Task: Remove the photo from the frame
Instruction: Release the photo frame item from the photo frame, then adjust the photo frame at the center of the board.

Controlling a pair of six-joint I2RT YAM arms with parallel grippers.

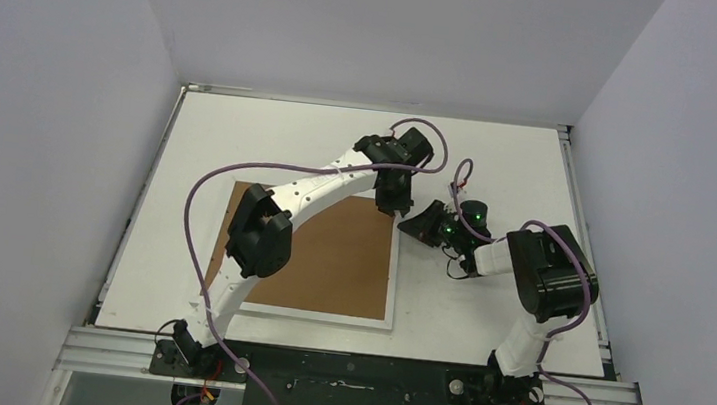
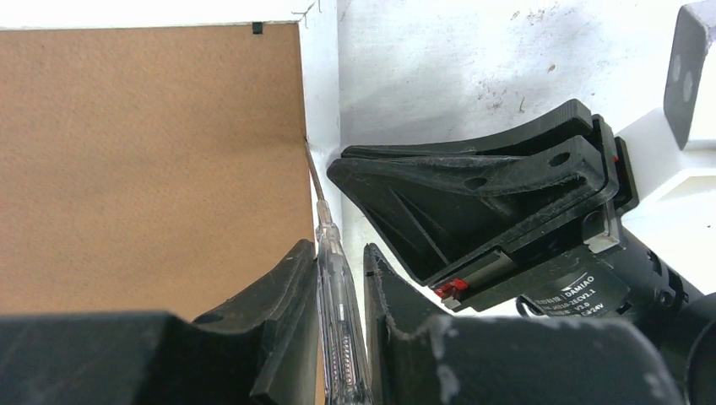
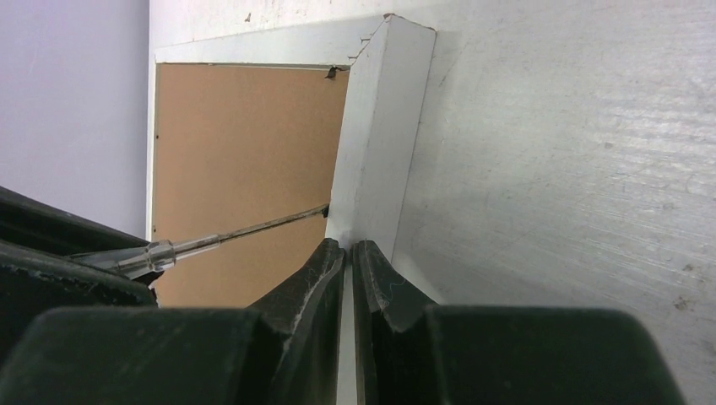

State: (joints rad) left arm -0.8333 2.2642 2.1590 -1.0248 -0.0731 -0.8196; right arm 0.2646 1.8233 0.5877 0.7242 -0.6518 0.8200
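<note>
From my station I see a white table (image 1: 499,167), boxed in by pale walls on the left, right and far sides, with a metal rail (image 1: 347,372) along its near edge. Up close its surface is scuffed, with dark specks and fine scratches. One thing lies flat on it: the frame (image 1: 339,256), face-down, brown board back uppermost inside a narrow white border. It sits left of the middle, in the near half, its near edge close to the table's near edge. A small black tab (image 2: 257,28) shows on the backing's far edge, near the frame's far right corner.
</note>
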